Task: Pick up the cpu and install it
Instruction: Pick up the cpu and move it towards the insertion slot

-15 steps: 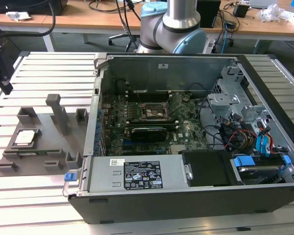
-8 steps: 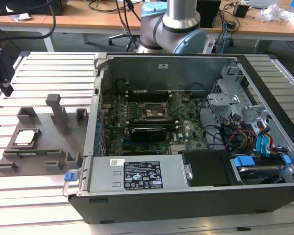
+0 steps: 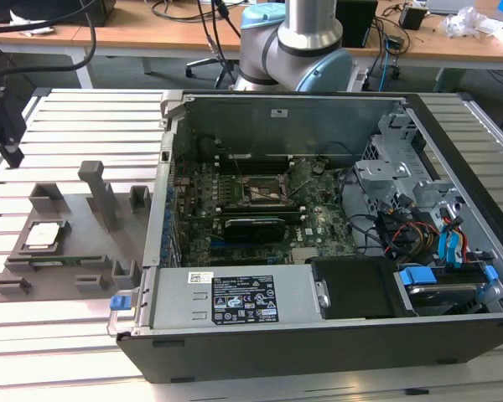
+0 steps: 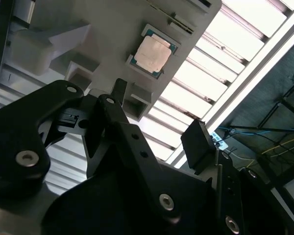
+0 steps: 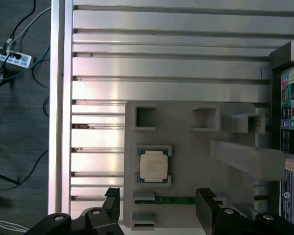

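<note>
In the exterior view the cpu (image 3: 44, 235) lies flat in a recess of the grey moulded fixture (image 3: 75, 243), at nine o'clock from the open computer case (image 3: 235, 352). We judge it light, stiff and fragile (smooth metal lid, thin edges), best held by opposite edges. Our gripper (image 5: 158, 193) hangs near, jaws wide, holding nothing.

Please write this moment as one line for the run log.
gripper: open, empty, apart from cpu | cpu: flat in gray holder, outside computer case | install: not done
</note>
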Action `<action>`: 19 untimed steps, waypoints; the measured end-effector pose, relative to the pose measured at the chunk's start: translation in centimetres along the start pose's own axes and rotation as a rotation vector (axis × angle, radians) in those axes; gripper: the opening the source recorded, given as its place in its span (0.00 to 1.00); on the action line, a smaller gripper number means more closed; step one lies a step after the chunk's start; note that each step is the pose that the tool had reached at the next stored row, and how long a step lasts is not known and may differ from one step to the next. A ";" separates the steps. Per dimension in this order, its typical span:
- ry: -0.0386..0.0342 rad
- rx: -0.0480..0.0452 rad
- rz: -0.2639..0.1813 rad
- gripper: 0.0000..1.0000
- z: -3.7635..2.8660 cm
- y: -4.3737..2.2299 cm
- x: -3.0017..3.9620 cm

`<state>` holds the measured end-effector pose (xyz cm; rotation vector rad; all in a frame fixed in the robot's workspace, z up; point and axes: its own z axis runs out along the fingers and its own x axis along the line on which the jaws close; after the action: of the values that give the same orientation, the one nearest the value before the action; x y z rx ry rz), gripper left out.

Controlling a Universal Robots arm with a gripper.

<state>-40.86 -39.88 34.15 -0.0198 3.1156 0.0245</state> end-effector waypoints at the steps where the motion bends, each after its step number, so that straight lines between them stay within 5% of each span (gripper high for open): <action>1: 0.0000 0.0000 0.000 0.72 0.07 0.00 0.01; 19: -0.0001 0.0000 0.000 0.72 1.01 -0.02 0.13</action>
<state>-40.97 -39.88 33.14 -0.0199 3.1155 0.0245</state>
